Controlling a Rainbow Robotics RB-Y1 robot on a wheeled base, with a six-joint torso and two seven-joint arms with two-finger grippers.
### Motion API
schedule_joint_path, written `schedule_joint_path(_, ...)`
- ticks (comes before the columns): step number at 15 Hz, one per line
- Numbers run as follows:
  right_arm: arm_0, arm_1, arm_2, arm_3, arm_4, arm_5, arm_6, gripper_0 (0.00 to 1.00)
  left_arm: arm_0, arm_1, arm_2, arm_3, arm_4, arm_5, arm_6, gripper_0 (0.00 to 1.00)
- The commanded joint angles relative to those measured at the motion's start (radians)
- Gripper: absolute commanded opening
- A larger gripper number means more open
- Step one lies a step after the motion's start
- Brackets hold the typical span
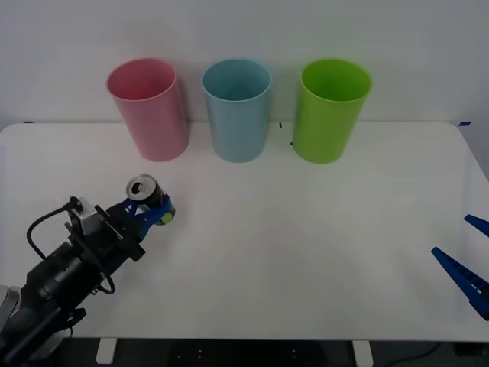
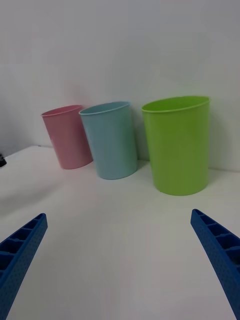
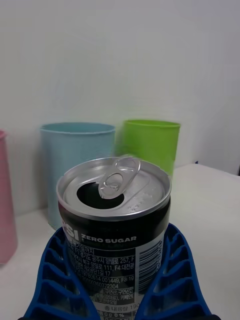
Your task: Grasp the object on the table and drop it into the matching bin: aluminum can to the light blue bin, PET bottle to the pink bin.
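The blue fingers (image 3: 60,280) hide the aluminum can's (image 3: 115,235) lower body. The pink bin (image 3: 6,200) is cut off at the left wrist view's edge.

We see the left arm (image 1: 57,271) as a black, cylindrical limb with a grey block near its wrist and a looping black cable — ending in a left pincer (image 3: 120,280) of blue ribbed fingers; the right pincer (image 2: 120,260) shows matching blue latticed fingers.

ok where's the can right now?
Front view: the aluminum can is held upright above the left part of the table, between the fingers of the left gripper, in front of the pink bin.
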Motion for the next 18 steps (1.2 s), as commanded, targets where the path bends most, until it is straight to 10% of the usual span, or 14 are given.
schedule_joint_path(1, 0.0, 0.0, 0.0, 0.0, 0.0, 0.0, 0.0, 1.0, -0.021, 0.0, -0.023, -0.059, -0.004, 0.076, 0.06, 0.0)
schedule_joint_path(18, 0.0, 0.0, 0.0, 0.0, 0.0, 0.0, 0.0, 1.0, -0.385, -0.015, -0.067, -0.016, -0.155, 0.294, 0.436, 0.0)
